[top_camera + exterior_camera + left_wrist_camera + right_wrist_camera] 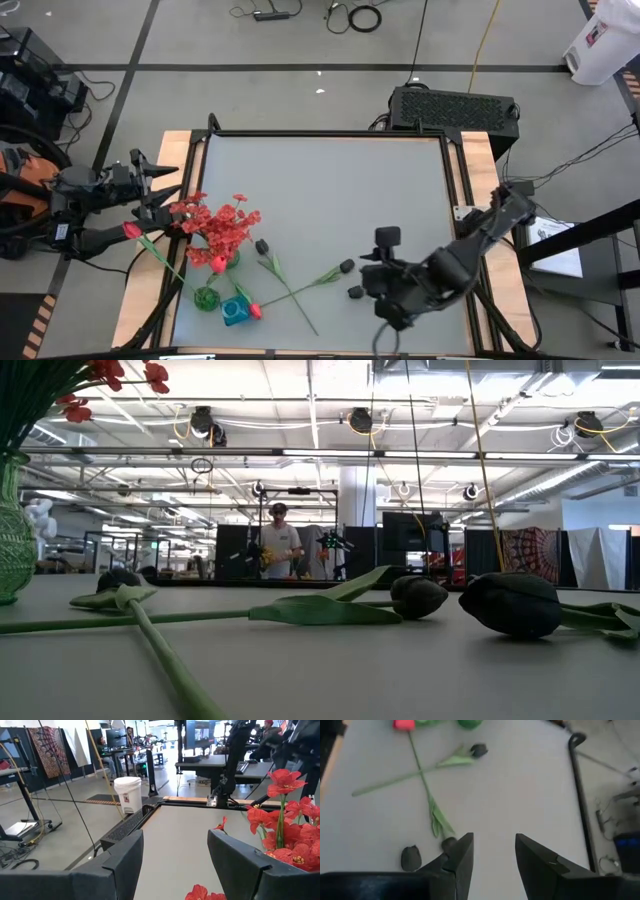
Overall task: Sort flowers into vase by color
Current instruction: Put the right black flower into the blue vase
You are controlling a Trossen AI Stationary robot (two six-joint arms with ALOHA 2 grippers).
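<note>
1. Black bud flowers lying crossed on the table, just beside the right gripper; nearest black bud at one fingertip.
2. Red blooms in the green vase near the front-left edge, beside the blue vase; broad bare grey surface behind.
3. Right jaws open, empty. Left gripper at the left edge beside the blooms, parted, holding nothing.

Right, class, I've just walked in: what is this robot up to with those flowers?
It is sorting flowers by colour. Red blooms already stand in the green vase, beside the left gripper, open. The right gripper, open and empty, hovers near the black buds, whose stems still lie on the table.
</note>
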